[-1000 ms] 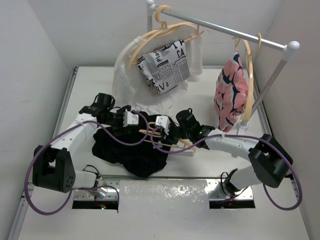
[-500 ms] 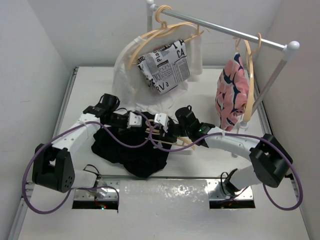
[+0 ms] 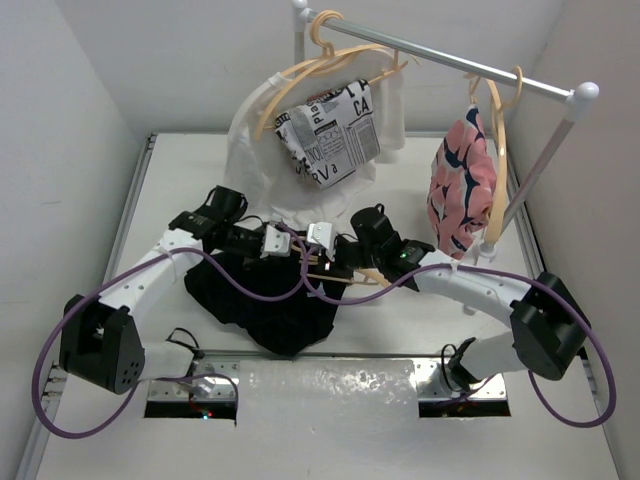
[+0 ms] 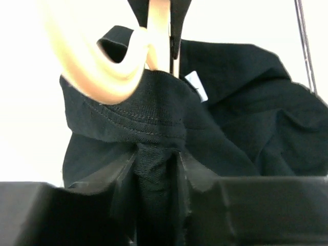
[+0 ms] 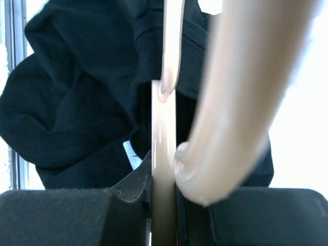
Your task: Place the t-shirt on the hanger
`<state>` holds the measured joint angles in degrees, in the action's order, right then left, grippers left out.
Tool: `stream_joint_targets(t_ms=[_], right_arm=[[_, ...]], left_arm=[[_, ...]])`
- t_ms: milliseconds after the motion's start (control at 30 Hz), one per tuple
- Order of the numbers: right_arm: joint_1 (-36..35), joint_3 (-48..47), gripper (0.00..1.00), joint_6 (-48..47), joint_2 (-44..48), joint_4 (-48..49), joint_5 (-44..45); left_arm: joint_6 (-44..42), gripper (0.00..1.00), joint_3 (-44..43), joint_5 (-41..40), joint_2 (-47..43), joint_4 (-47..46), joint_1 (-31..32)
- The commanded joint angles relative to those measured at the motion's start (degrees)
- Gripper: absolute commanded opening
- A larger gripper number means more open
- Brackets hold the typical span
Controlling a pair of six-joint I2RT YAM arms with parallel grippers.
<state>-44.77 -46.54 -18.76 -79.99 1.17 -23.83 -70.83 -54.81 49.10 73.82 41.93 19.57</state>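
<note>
The black t-shirt (image 3: pixel 262 300) lies bunched on the table in front of both arms. In the left wrist view my left gripper (image 4: pixel 156 161) is shut on a fold of the t-shirt's ribbed collar (image 4: pixel 138 115), just under the pale tan hanger (image 4: pixel 95 66); a white label (image 4: pixel 196 86) shows behind. My right gripper (image 5: pixel 165 171) is shut on the hanger's straight stem (image 5: pixel 164 133), with the curved hook (image 5: pixel 233 102) close beside it and the t-shirt (image 5: pixel 77 102) beyond. From above, the two grippers (image 3: pixel 295 248) (image 3: pixel 337 264) meet at the hanger (image 3: pixel 350 281) over the shirt's far edge.
A clothes rack's rail (image 3: pixel 440 55) crosses the back, its right post (image 3: pixel 540 170) standing at the table's right side. A white newsprint garment (image 3: pixel 325 125) and a pink-and-navy garment (image 3: pixel 458 190) hang from it on tan hangers. White walls close in left, right and behind.
My left gripper has moved right to the hanger and closed on the t-shirt's collar. The right gripper, still holding the hanger, has shifted slightly away from me.
</note>
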Motion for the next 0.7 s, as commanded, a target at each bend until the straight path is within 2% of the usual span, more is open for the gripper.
stream_joint_targets(t_ms=[0,33,167,300,333,400,433,467,567,667], right_arm=[[-0.23,-3.99,0.00,-1.45,2.55,3.84,-1.83],[-0.23,-4.17,0.00,-1.45,2.47,3.67,-1.92],[-0.14,-4.52,0.02,1.09,2.29,4.01,1.84],[-0.23,-7.06,0.43,6.97,2.29,4.37,11.34],[-0.23,-7.50,0.65,9.42,2.46,4.11,12.92],[-0.14,-7.95,0.80,12.07,4.04,3.75,17.23],[-0.14,-7.77,0.96,14.35,4.74,3.75,18.72],[-0.14,-6.99,0.99,15.50,5.80,4.10,20.39],[-0.14,-5.49,0.99,20.94,10.01,4.28,27.77],[-0.14,-3.47,0.99,25.96,14.50,3.58,35.25]], left_arm=[[3.39,0.11,-0.21,0.65,-1.40,-0.35,0.38],[5.76,0.00,-0.04,0.38,-1.66,-3.41,0.38],[12.63,0.00,0.58,-3.47,-3.33,-8.26,0.29],[20.97,0.00,0.05,-8.66,-4.91,-10.81,-0.67],[21.95,0.00,0.49,-10.15,-5.35,-11.25,-1.20],[24.76,0.00,0.75,-11.39,-6.14,-11.61,-1.47],[26.16,0.00,0.75,-12.61,-6.58,-11.87,-1.64],[28.70,0.00,0.75,-13.06,-6.85,-12.22,-1.73],[33.10,0.00,0.58,-14.56,-8.08,-12.93,-1.82],[34.70,0.00,0.40,-14.04,-8.96,-13.10,-1.91]])
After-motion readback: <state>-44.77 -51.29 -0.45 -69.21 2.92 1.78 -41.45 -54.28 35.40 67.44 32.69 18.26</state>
